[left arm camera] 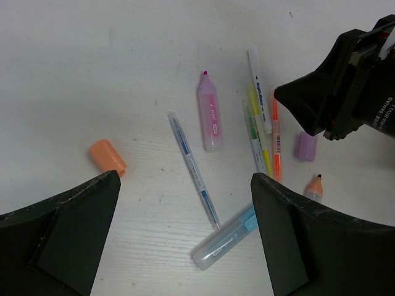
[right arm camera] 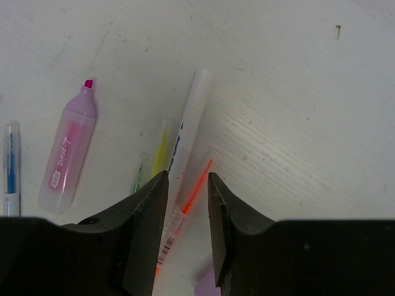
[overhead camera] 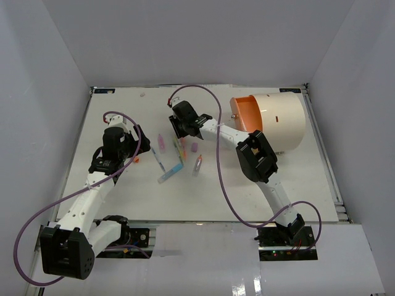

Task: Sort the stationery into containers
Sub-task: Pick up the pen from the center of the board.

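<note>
Left end effector (left arm camera: pixel 185 183) spread wide and empty, poised over the worktop (left arm camera: pixel 92 55), with the near end of a slim blue pen (left arm camera: pixel 194 168) and a pale-blue marker (left arm camera: pixel 225 237) lying in the broad gap between its fingers (left arm camera: pixel 68 228), touching neither. Just beyond one finger, an orange cap (left arm camera: pixel 107 156), alone. Past the blue pen, a pink highlighter (left arm camera: pixel 208 114), uncapped, magenta tip pointing away. Further right, a tight bundle: white pen (left arm camera: pixel 259 86), yellow pen, green pen (left arm camera: pixel 255 132) and orange pen (left arm camera: pixel 276 145), side by side and nearly parallel, with a purple cap (left arm camera: pixel 306 147) just beside them and a clear marker with an orange tip (left arm camera: pixel 315 187) near that. Right end effector (right arm camera: pixel 186 177) down low over that bundle, narrowed to a slim gap but not closed, the white pen and the orange pen both running into the gap between its fingers (right arm camera: pixel 145 228), the white pen close against one finger, a strip of bare worktop showing between the two pens, nothing lifted. Cream-white drum (overhead camera: pixel 285 120) lying on its side at the far right of the worktop, orange face (overhead camera: pixel 245 114) turned toward the stationery, just behind the right arm. All the stationery in view out on the worktop, left of the drum.
</note>
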`<state>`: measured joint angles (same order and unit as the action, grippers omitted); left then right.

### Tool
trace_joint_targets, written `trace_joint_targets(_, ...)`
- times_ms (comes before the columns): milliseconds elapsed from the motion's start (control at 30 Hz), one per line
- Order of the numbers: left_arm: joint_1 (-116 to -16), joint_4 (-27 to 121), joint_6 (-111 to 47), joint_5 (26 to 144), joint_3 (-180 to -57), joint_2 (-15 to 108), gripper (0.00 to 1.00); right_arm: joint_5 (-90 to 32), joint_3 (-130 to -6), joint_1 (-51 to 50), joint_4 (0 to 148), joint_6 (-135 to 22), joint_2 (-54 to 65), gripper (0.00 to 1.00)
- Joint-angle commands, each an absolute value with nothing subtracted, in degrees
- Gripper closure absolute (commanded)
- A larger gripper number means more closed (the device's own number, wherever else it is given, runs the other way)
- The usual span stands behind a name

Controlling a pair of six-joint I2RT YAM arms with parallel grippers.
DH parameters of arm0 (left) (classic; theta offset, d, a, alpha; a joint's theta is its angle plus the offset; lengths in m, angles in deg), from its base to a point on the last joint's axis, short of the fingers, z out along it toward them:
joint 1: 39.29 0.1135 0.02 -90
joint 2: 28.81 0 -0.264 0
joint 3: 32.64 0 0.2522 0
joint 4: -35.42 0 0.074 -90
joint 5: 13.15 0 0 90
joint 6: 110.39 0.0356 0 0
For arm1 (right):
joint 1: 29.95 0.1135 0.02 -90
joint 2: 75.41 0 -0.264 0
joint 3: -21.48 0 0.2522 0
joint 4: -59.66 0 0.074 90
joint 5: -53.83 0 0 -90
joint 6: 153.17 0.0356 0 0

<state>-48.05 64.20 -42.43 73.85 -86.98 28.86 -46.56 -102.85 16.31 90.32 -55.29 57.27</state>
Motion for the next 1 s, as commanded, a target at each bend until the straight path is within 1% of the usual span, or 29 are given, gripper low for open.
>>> trace_joint_targets(0, -47.82, 64.56, -42.45, 73.34, -87.18, 28.59, 0.02, -45.58, -103.99, 16.54, 83.79, -56.22, 58.35, 0.62)
trace_joint_targets(367, -47.91, 64.56, -42.54, 73.51, -87.09, 28.76, 0.02, -44.08, -103.55, 16.63, 81.94, -56.4, 61.08, 0.63)
trace_joint_targets(767, -47.82, 64.47, -42.54, 73.78, -87.09, 28.59, 0.02, -45.22, -102.76, 16.72, 82.03, -56.14, 63.02, 0.68)
trace_joint_targets(967, -47.91, 64.56, -42.54, 73.87, -87.09, 28.67, 0.02, -44.96, -103.11, 16.72, 82.29, -56.14, 63.19, 0.69)
